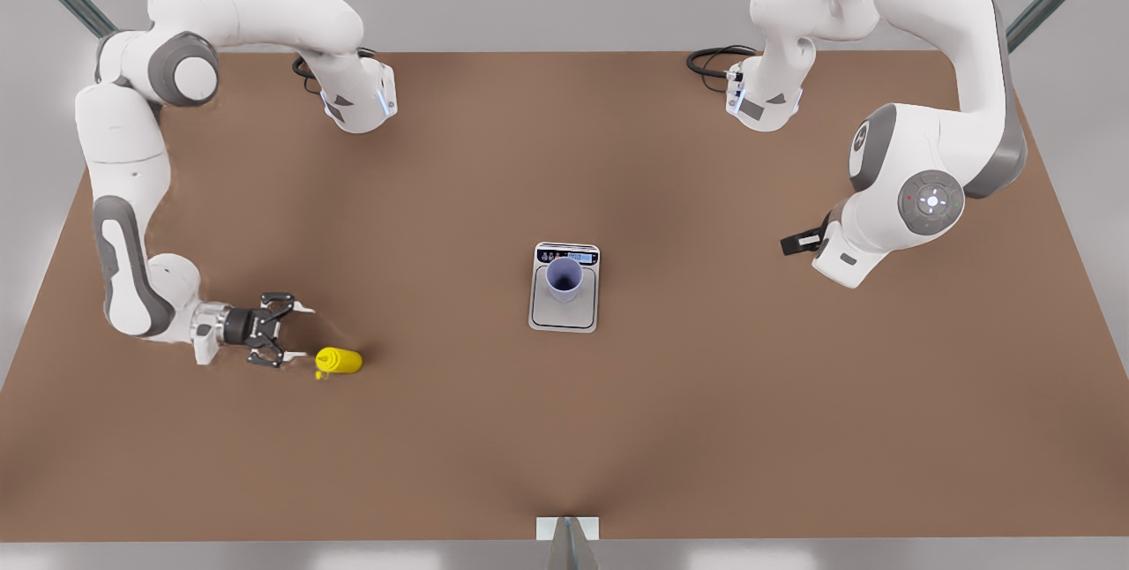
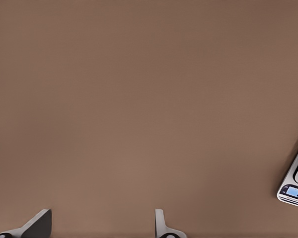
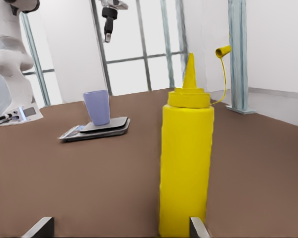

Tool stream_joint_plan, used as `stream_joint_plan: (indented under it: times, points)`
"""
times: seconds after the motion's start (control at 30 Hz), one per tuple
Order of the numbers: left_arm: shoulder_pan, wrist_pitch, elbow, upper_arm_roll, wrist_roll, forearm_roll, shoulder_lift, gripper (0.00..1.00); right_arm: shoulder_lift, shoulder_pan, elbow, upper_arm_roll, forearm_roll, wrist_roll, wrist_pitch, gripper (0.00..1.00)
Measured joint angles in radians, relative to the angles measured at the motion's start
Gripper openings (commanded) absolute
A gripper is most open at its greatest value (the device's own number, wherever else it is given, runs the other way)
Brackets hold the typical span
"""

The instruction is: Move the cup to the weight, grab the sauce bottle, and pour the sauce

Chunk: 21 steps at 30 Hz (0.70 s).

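Front view: cup (image 1: 564, 278) sits on weight (image 1: 564, 288) at table (image 1: 706, 393) centre, so step 1 looks done; bottle pickup in hand. Right gripper (image 1: 300, 334), fingers spread, is just beside the upright bottle (image 1: 339, 361), at the view's left, not touching. Next: close in w/ bottle between fingers, pinch body. Left gripper (image 1: 791, 243) waits well apart, fingers spread.

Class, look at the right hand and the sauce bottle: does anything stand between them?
Nothing visible does. The right hand is open beside the upright sauce bottle, with bare table between them.
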Motion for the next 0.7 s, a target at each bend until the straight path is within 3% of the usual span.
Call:
stream_joint_plan:
  times: [0.03,0.07,0.1,0.17,0.23,0.27,0.37,0.43,0.5,0.53,0.57,0.7]
  points:
    - [0.0,-0.001,0.0,0.0,0.0,0.0,0.0,1.0,-0.191,-0.079,0.016,0.002,-0.101,0.109,-0.181,1.0]
    - [-0.001,-0.002,0.0,0.0,0.0,0.0,0.0,1.0,-0.3,-0.078,0.244,0.008,-0.186,0.404,-0.379,1.0]
    - [-0.001,-0.002,0.0,0.0,0.0,0.0,0.0,1.0,-0.304,-0.003,0.507,0.018,-0.194,0.712,-0.51,1.0]
    - [0.0,-0.002,0.0,0.0,0.0,0.0,0.0,1.0,-0.337,0.202,0.648,0.009,-0.223,1.137,-0.527,1.0]
    - [0.001,-0.003,0.001,0.0,0.0,0.0,-0.001,1.0,-0.425,0.441,0.624,0.007,-0.586,1.356,-0.354,1.0]
    - [0.006,-0.003,0.018,0.001,0.008,0.0,-0.002,1.0,-0.483,0.549,0.5,0.011,-0.777,1.595,-0.224,1.0]
    - [0.012,-0.004,0.085,0.015,0.018,-0.001,-0.002,1.0,-0.618,0.496,0.153,0.009,-0.996,2.263,-0.02,1.0]
    - [0.013,-0.056,0.135,0.025,0.073,-0.002,-0.002,1.0,-0.661,0.489,0.082,0.005,-1.025,2.337,0.025,1.0]
    - [0.042,-0.079,0.15,0.026,0.142,-0.003,-0.002,1.0,-0.659,0.507,0.119,-0.004,-1.006,2.342,0.0,1.0]
    - [0.037,-0.081,0.15,0.026,0.144,-0.003,-0.002,1.0,-0.659,0.671,0.116,-0.197,-0.958,2.34,0.006,1.0]
    - [0.032,-0.083,0.15,0.026,0.144,-0.004,-0.002,1.0,-0.659,0.702,0.092,-0.255,-0.941,2.347,0.006,1.0]
    - [0.035,-0.083,0.15,0.026,0.144,-0.004,-0.002,1.0,-0.611,0.68,0.198,-0.257,-0.902,2.324,-0.004,1.0]
